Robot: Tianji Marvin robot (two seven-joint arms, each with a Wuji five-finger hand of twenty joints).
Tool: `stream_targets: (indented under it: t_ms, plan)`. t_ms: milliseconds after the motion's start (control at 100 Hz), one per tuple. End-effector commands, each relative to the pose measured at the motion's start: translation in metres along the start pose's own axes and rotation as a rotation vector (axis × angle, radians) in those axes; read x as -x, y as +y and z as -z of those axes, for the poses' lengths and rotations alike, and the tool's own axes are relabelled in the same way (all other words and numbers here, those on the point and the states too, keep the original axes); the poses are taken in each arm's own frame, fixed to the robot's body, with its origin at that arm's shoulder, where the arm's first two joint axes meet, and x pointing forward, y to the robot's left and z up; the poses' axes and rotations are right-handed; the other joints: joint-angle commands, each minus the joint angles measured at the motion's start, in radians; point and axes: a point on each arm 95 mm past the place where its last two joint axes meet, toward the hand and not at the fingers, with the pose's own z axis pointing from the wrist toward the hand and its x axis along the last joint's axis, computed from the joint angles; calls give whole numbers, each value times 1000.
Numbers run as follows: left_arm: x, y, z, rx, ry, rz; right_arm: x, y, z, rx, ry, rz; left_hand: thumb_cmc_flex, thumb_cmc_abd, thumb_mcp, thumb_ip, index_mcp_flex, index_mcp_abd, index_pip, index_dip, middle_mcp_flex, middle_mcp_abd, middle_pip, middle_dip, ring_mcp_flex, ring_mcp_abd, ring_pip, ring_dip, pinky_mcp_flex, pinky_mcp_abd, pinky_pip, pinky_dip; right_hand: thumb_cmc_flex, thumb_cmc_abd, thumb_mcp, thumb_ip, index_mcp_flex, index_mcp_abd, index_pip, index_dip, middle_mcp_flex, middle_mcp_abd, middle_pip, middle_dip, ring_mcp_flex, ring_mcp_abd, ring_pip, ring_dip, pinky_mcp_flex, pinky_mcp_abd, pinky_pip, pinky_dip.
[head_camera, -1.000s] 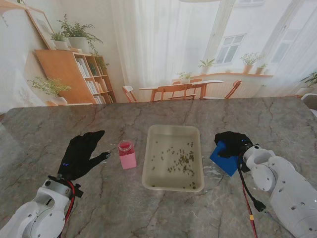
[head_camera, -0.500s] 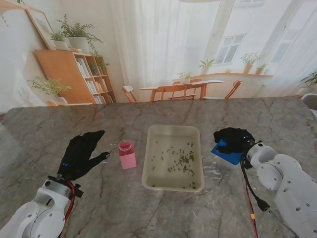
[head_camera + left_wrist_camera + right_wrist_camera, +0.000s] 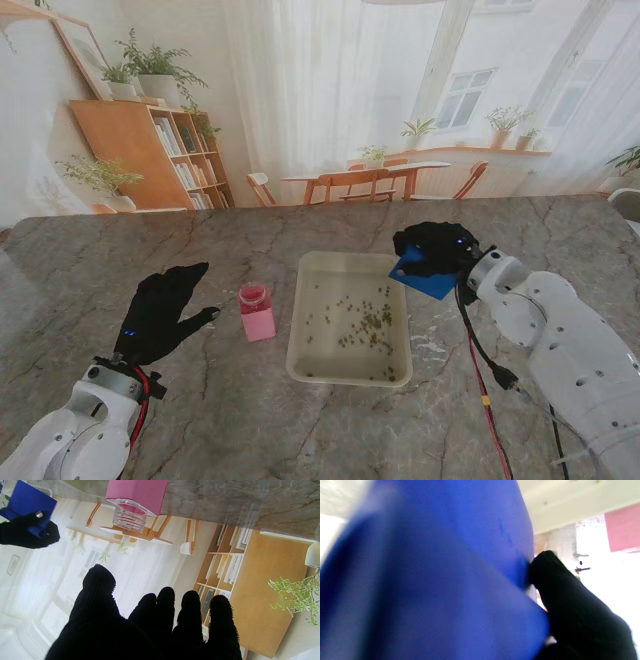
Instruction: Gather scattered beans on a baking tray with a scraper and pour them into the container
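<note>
While the beans [image 3: 362, 320] lie scattered as small green specks over the floor of the tray [image 3: 303, 330], mostly toward its right half and near end, each one is too small to make out singly. That cream tray sits in the middle of the table [image 3: 250, 420], its long side running away from me. Just over its far right corner the scraper [image 3: 424, 276] hangs tilted and clear of the table, a flat blue piece with its far edge hidden under the right robot hand [image 3: 432, 248], whose black fingers are closed around it. From the right wrist view the blue blade fills nearly everything in a blur, with one black fingertip [image 3: 545, 562] pressed against its edge; how the other fingers sit cannot be seen there. Left of the tray, just beside it, stands the container [image 3: 256, 311], pink with a clear threaded neck, uncapped; the left wrist view cuts off its base. Well to the left of that, the left robot hand [image 3: 165, 310] is flat, palm down, fingers spread, holding nothing. No label or writing can be read on any of these.
</note>
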Motion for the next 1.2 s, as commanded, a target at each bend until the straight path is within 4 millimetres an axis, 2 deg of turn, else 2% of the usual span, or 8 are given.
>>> stream_targets:
  t_ms: [0, 250, 340, 450, 620, 730, 1090, 1190]
  plan:
    - [-2, 1, 1, -1, 5, 10, -12, 18, -19, 43, 27, -9, 37, 38, -1, 5, 20, -5, 9, 13, 14, -26, -1, 21, 10, -19, 9, 7, -1, 1, 12, -23, 68, 27, 20, 28, 12, -63, 15, 25, -23, -18, 32, 24, 35, -111, 103, 31, 33, -107, 45, 28]
    - [-2, 1, 2, -6, 6, 17, -40, 16, -67, 64, 99, -50, 38, 40, 0, 6, 20, -5, 9, 13, 14, -25, -1, 21, 8, -19, 8, 7, -2, 1, 12, -25, 73, 15, 23, 26, 5, -59, 8, 13, -26, -7, 22, 21, 31, -110, 100, 30, 31, -102, 37, 30]
    - [-2, 1, 3, -8, 5, 22, -48, 10, -81, 59, 127, -44, 37, 40, -1, 5, 19, -5, 9, 13, 13, -25, -1, 20, 9, -21, 8, 7, -3, -1, 11, -25, 95, 17, 5, 26, -38, -49, 20, -82, -43, 15, -9, 8, 16, -104, 111, 33, 30, -81, 24, 34]
    - [-2, 0, 3, -12, 3, 27, -54, 0, -94, 39, 166, -30, 37, 40, -1, 5, 20, -6, 9, 13, 13, -25, -1, 20, 9, -20, 8, 7, -2, 0, 11, -26, 127, 23, -11, 30, -62, -42, -12, -159, -66, 40, -43, -12, -11, -96, 123, 34, 24, -54, 5, 22]
    - [-2, 0, 3, -13, 1, 33, -57, -12, -108, -8, 230, 8, 36, 40, -1, 5, 20, -5, 9, 12, 14, -25, -1, 20, 10, -20, 9, 7, -2, 0, 11, -26, 162, 3, -7, 39, -53, -35, -87, -230, -74, 64, -100, -47, -29, -90, 144, 33, 22, -39, -3, 12]
    - [-2, 0, 3, -12, 1, 36, -60, -17, -116, -32, 257, 23, 35, 41, -2, 5, 19, -5, 8, 12, 13, -24, -1, 20, 10, -20, 8, 7, -2, -1, 11, -26, 170, -11, 3, 46, -29, 11, -146, -276, -73, 92, -136, -61, -39, -79, 151, 29, 21, -24, -5, 5]
    - [-2, 0, 2, -11, 4, 40, -67, -38, -129, -114, 293, 50, 36, 42, -1, 5, 21, -5, 9, 13, 14, -24, -1, 20, 11, -17, 9, 7, -2, 1, 10, -27, 139, -35, 9, 48, -85, 120, -235, -281, -147, 144, -169, -63, -114, -20, 162, 1, 1, 52, -59, -45]
    - [-2, 0, 3, -14, 3, 41, -67, -45, -129, -138, 292, 43, 36, 42, -1, 5, 21, -4, 9, 13, 14, -25, -1, 20, 11, -17, 9, 7, -2, 1, 10, -26, 116, -34, 30, 52, -94, 155, -289, -257, -169, 154, -186, -68, -143, 11, 154, -20, -15, 85, -86, -61]
